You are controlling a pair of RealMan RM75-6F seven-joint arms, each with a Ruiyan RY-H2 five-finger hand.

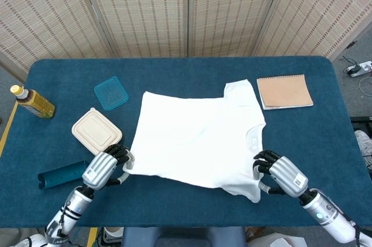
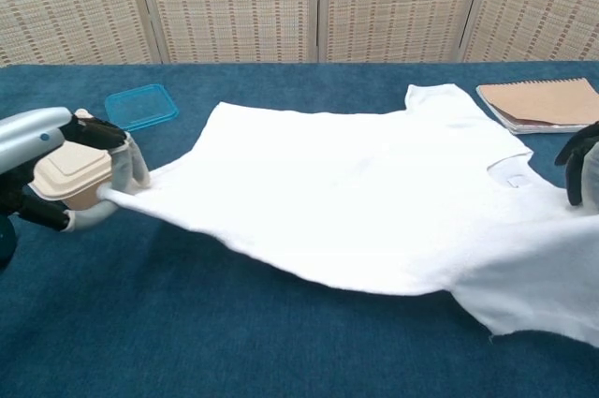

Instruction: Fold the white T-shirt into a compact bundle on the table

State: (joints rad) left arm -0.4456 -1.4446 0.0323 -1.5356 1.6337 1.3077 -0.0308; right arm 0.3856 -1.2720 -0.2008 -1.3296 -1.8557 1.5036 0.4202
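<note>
T-shirt (image 1: 197, 136) – neck label (image 2: 510, 179) unreadable; left hand pinches hem, right hand near sleeve.

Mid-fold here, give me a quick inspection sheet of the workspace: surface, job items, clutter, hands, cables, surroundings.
Surface: blue-covered table.
Job's things: white T-shirt unfolded, near edge lifted between both hands.
Clutter: tan notebook far right; teal lid, beige lunch box, teal case, tea bottle on the left.
Hands: left hand pinches the hem corner; right hand grips the near sleeve side.
Cables: power strip and cord on the floor, right.
Surroundings: woven folding screen behind.
</note>
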